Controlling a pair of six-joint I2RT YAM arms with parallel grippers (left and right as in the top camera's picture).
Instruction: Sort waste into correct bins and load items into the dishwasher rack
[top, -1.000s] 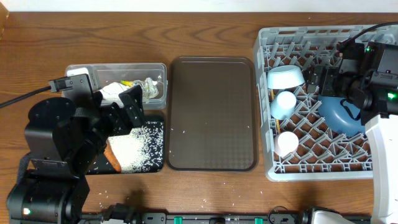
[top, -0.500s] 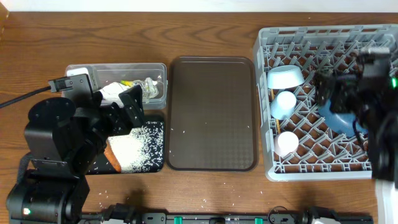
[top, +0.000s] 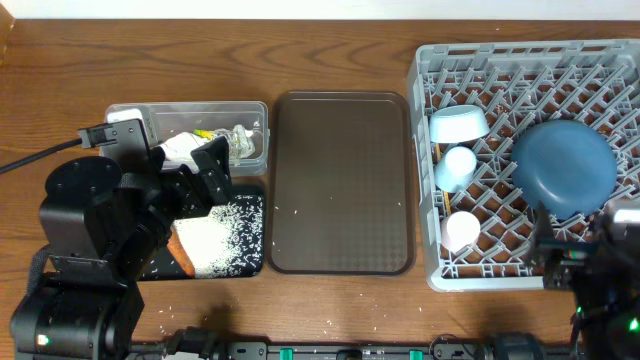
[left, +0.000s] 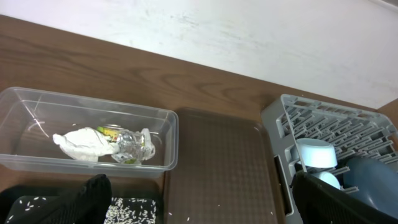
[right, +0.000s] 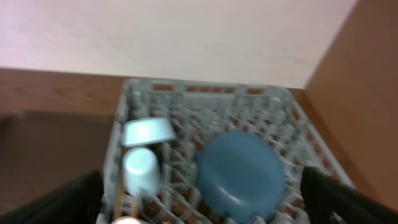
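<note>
The grey dishwasher rack (top: 520, 60) holds the dark-blue plate (top: 563, 165), pale-blue bowl (top: 458, 124), light-blue cup (top: 459, 165) and pink cup (top: 461, 230). Thin wooden chopsticks (top: 437, 185) seem to lie along its left wall. The clear tub (top: 130, 120) holds white paper (left: 81, 142), a clear plastic wrapper (left: 127, 146) and a yellow-green packet (left: 112, 130). The black tray (top: 250, 262) holds rice (top: 220, 235) and the orange carrot (top: 183, 250). My left gripper (left: 199, 180) is open and empty over the trays. My right gripper (right: 199, 177) is open and empty, drawn back in front of the rack.
The brown serving tray (top: 342, 180) lies between the bins and the rack with a few rice grains on it. Loose grains (top: 190, 300) dot the table by the front left edge. My right arm (top: 600, 285) sits at the rack's front right corner.
My right arm has pulled back from over the rack to the front edge. The dark-blue plate now rests uncovered in the rack. The left arm has not moved.
</note>
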